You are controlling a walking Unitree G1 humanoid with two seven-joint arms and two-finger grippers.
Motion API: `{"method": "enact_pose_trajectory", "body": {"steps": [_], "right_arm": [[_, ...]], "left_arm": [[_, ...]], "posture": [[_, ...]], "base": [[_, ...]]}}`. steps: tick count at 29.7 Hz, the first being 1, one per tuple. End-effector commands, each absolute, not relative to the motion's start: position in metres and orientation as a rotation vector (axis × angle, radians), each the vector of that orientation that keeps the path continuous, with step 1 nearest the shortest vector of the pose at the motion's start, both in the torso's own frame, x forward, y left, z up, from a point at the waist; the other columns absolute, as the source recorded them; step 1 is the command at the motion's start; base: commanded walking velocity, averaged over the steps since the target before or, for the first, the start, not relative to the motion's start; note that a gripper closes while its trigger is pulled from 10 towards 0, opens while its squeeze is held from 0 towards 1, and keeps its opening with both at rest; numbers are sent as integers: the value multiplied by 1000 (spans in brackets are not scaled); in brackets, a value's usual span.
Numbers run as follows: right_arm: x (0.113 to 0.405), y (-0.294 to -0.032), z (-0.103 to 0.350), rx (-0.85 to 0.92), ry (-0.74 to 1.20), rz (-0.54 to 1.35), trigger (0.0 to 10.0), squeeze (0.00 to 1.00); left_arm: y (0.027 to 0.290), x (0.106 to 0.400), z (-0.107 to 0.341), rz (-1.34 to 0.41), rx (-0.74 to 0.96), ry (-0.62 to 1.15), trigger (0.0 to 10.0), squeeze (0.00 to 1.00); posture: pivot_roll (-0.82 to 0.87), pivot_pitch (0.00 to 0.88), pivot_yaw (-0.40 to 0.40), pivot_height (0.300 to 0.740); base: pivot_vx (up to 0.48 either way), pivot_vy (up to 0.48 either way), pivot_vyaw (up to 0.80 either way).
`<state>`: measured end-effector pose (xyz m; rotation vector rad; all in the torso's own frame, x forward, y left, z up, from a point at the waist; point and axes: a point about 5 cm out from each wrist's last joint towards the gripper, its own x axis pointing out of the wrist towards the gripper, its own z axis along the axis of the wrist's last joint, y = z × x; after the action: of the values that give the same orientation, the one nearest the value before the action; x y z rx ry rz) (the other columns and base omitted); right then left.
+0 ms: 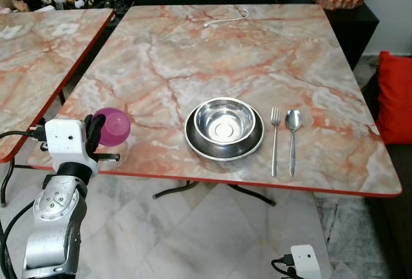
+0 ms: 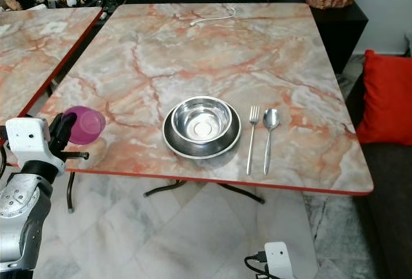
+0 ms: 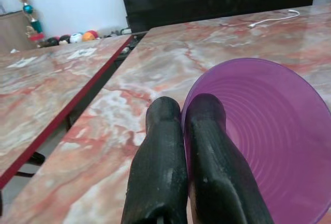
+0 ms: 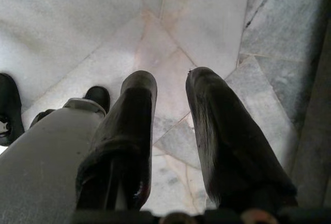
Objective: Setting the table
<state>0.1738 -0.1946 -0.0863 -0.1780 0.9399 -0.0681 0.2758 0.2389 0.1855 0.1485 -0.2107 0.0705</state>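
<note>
The table [image 1: 193,53] holds a place setting near its front edge: a plate [image 1: 224,144] with a steel bowl [image 1: 224,120] sitting in it. Just right of the bowl lie a fork [image 1: 275,138] and then a spoon [image 1: 293,138], side by side. Well left of the bowl, at the table's front left corner, the left gripper [image 1: 96,131] pinches the rim of a purple cup [image 1: 112,126], fingers [image 3: 207,146] clamped on its wall. The right gripper [image 4: 170,136] hangs idle over the floor, fingers parted and empty. The step in hand looks like placing the cup; next it likely needs carrying toward the bowl, setting upright, and releasing.
</note>
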Motion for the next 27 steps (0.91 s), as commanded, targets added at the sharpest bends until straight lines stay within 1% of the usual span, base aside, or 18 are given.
{"method": "enact_pose_trajectory", "body": {"steps": [1, 2, 10, 14, 16, 26, 27], "right_arm": [[168, -193, -89, -161, 959, -78, 10000, 0], [168, -193, -89, -161, 958, -78, 10000, 0], [168, -194, -89, -164, 958, -75, 10000, 0], [168, -194, -89, -164, 959, -76, 10000, 0], [168, -194, -89, -164, 958, -77, 10000, 0], [167, -195, -90, -180, 983, -84, 10000, 0], [166, -195, -90, -176, 987, -90, 10000, 0]], "left_arm": [[239, 274, 187, 74, 164, -217, 10000, 0], [240, 275, 186, 76, 135, -209, 10000, 0], [238, 274, 188, 62, 124, -221, 10000, 0], [234, 273, 192, 40, 86, -251, 10000, 0], [234, 275, 190, 28, 82, -224, 10000, 0], [233, 274, 190, 5, 68, -221, 10000, 0], [234, 274, 190, 2, 67, -221, 10000, 0]], "posture": [[-22, 117, 39, 740], [-22, 117, 39, 740], [-23, 119, 37, 740], [-23, 120, 35, 740], [-24, 121, 35, 740], [-23, 121, 35, 740], [-24, 120, 35, 740]], "base": [[0, -472, 0], [0, -281, 0], [0, 0, 0], [0, 0, 0], [0, 0, 0], [0, 0, 0], [0, 0, -781]]}}
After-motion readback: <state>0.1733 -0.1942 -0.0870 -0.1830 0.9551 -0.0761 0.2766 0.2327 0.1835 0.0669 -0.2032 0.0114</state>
